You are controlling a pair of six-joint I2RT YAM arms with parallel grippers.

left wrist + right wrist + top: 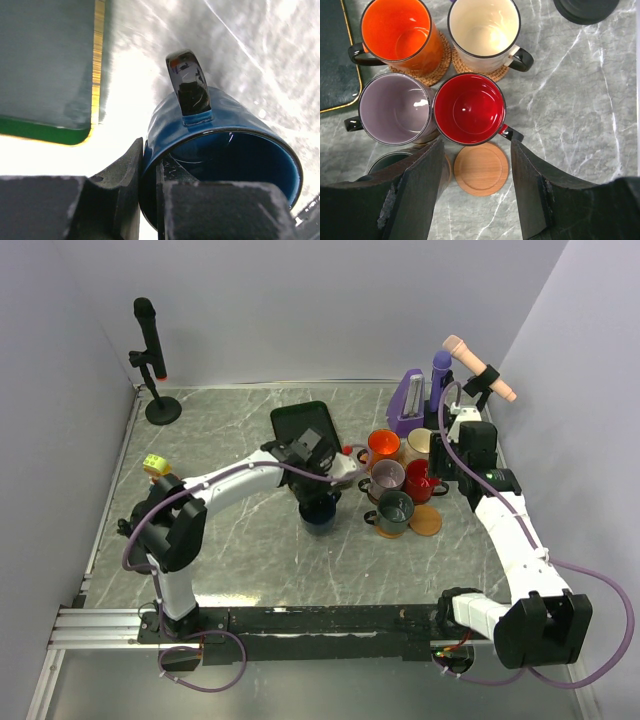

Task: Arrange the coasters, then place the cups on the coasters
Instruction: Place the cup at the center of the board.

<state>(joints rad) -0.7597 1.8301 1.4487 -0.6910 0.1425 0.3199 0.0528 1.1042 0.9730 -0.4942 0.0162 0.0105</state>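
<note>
My left gripper point(150, 155) is shut on the rim of the navy blue cup point(220, 130), one finger inside and one outside. In the top view this cup point(320, 515) is at mid-table under the left gripper point(322, 490). The orange cup point(400, 35) and cream cup point(482, 32) stand on woven coasters point(437, 75). Below them are the mauve cup point(395, 107), red cup point(469, 107) and dark green cup point(387, 160). A bare tan coaster point(481, 169) lies beside the green cup. My right gripper point(476, 145) hovers open above that coaster, holding nothing.
A black tray point(303, 425) lies behind the navy cup, left of the cup cluster. A purple holder point(408, 400) and a microphone on a stand point(480, 368) are at the back right. Another microphone stand point(155, 360) is at the back left, and a yellow-green object point(154, 464) at the left.
</note>
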